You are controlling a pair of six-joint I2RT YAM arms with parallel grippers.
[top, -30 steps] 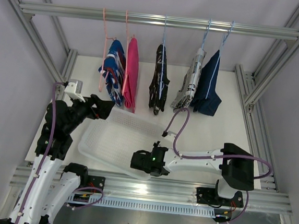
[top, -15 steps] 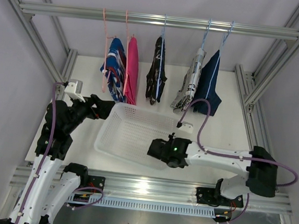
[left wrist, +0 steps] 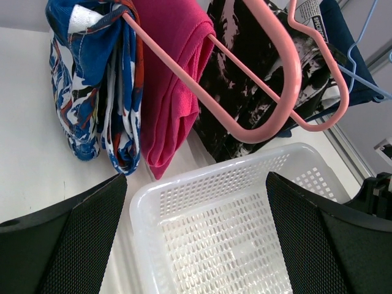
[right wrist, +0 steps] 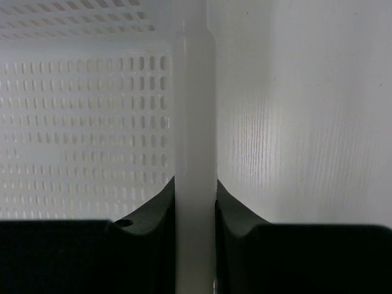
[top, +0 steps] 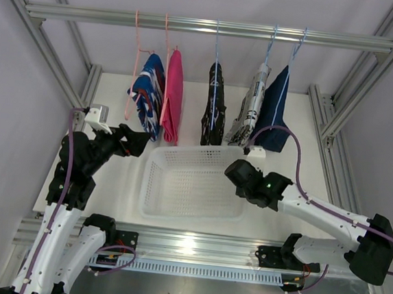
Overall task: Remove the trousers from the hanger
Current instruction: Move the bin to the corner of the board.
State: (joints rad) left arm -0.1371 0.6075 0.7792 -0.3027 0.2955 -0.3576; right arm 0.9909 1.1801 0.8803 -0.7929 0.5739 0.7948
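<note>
Along the far edge of the table (top: 304, 170), you see five trousers hanging from the rail (top: 207, 27). From left to right they are the blue patterned pair (top: 146, 94), pink pair (top: 173, 93), black patterned pair (top: 213, 114), white printed pair (top: 254, 100) and denim pair (top: 275, 116). All five are on their hangers.

Toward the left edge, the left gripper (top: 139, 142) hovers with its fingers spread wide and nothing between them, just beside the far left corner of the basket (top: 148, 184). Its wrist view adds detail the top view lacks. The pink hanger loops (left wrist: 269, 116) cross in front of the black patterned pair (left wrist: 245, 73). The blue patterned pair (left wrist: 92, 92) and pink pair (left wrist: 171, 92) hang touching, near the basket's far rim (left wrist: 141, 214).

Toward the right edge, the right gripper (top: 234, 169) meets the basket's right rim. From above you cannot judge the grip. The right wrist view settles it: the right gripper (right wrist: 195, 184) is clamped on the rim strip (right wrist: 195, 92), one of its fingers (right wrist: 156, 211) pressed to each side. Perforated wall lies to the left and bare table (right wrist: 294, 122) to the right.
</note>
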